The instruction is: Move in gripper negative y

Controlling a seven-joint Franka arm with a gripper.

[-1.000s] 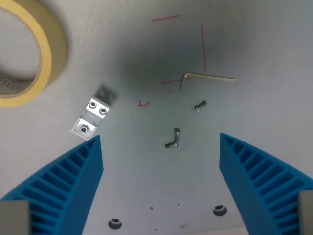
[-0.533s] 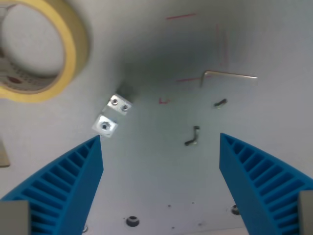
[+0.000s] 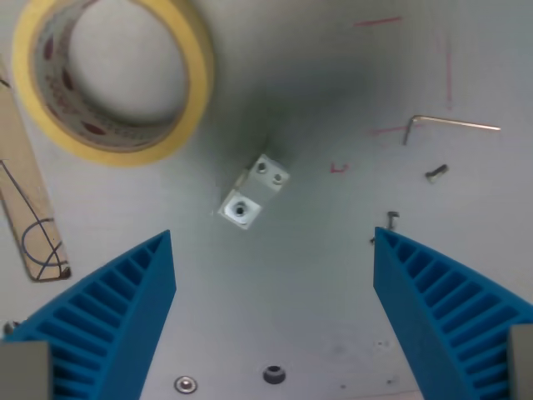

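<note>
Open claw point(image 3: 273, 275) above bracket point(image 3: 254, 191)

Grey metal tabletop point(image 3: 316, 275) w/ thin red pen marks point(image 3: 376, 21), soft shadow mid-top, even light

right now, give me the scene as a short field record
surface: grey table with red pen marks
claw: open, blue ribbed fingers apart, holding nothing
tape roll: wrist view's upper left, lying flat
metal bracket: near centre, ahead of the claw
wooden strip: left edge
hex key: upper right
screws: right, one partly behind right finger
</note>
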